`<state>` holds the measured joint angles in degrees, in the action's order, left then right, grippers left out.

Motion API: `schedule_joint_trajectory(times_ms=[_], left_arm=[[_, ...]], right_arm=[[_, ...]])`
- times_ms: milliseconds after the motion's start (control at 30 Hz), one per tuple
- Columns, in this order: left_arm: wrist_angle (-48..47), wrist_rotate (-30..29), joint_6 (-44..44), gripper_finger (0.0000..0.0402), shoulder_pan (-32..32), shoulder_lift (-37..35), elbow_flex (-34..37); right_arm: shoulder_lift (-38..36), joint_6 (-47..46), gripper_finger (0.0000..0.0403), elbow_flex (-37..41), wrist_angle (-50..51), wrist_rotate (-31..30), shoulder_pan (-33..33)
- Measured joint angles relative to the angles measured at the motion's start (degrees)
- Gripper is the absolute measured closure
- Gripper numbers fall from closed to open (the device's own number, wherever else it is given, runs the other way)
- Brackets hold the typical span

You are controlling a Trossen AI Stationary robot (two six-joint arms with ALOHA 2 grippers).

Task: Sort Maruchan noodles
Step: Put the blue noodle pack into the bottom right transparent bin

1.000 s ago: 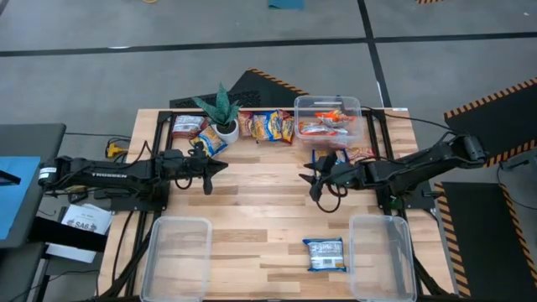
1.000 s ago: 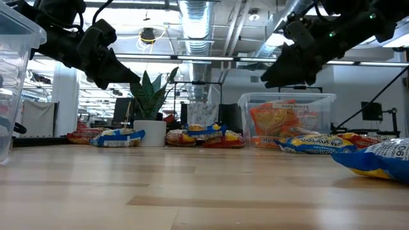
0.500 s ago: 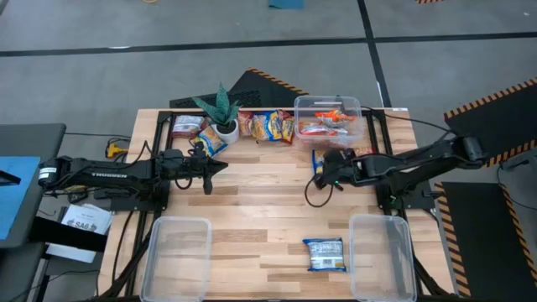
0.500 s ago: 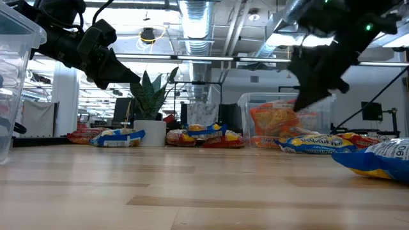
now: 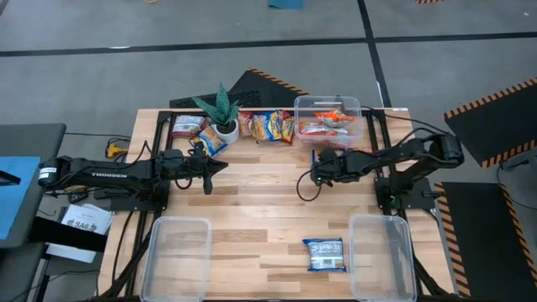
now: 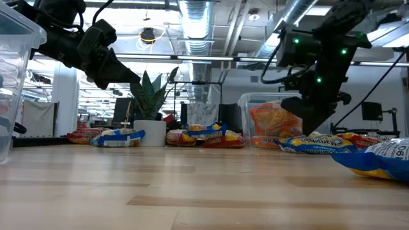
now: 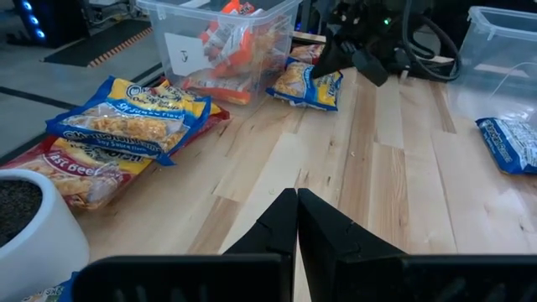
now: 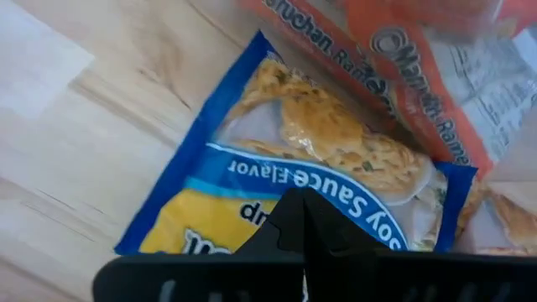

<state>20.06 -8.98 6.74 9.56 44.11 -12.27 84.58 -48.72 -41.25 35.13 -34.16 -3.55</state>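
Overhead, the wooden bench (image 5: pixel 252 201) carries a row of ramen packets (image 5: pixel 267 126) along its far edge, beside a small plant in a white pot (image 5: pixel 222 113). A clear bin (image 5: pixel 327 120) at the far right holds orange packets. Two empty clear bins (image 5: pixel 176 256) sit at the near corners, and one blue packet (image 5: pixel 324 254) lies between them, nearer the right one. The left gripper (image 5: pixel 220 166) hangs over the bench left of centre, its fingers pressed together on nothing. The right gripper (image 5: pixel 317 170) sits just in front of the filled bin, over a blue-yellow packet.

From bench height, the left gripper (image 6: pixel 131 78) points down and to the right, well above the wood. The right gripper (image 6: pixel 314 121) reaches low behind a blue-yellow packet (image 6: pixel 311 144); whether it touches cannot be told here. The filled bin (image 6: pixel 284 120) stands behind it.

Through the left wrist camera, the left fingers (image 7: pixel 281 222) are closed tip to tip, empty. Blue-yellow and red packets (image 7: pixel 126 126) lie near the white pot (image 7: pixel 33 226).

Through the right wrist camera, the right fingers (image 8: pixel 289 222) are closed to a point right over the blue-yellow soy sauce packet (image 8: pixel 294 168), with orange packets (image 8: pixel 403 67) beyond. No packet shows between them.
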Motion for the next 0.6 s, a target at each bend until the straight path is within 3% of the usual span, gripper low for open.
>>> schedule_joint_trajectory(times_ms=[400,600], left_arm=[[0.0,1.2,1.3,0.0401,-0.2,0.0,0.0],[0.9,0.8,1.0,0.0401,-0.3,0.0,0.0]], right_arm=[[1.0,-7.2,0.0396,-2.2,10.7,-2.0,0.2],[1.0,-7.4,0.0396,-2.2,9.4,-2.0,-0.5]])
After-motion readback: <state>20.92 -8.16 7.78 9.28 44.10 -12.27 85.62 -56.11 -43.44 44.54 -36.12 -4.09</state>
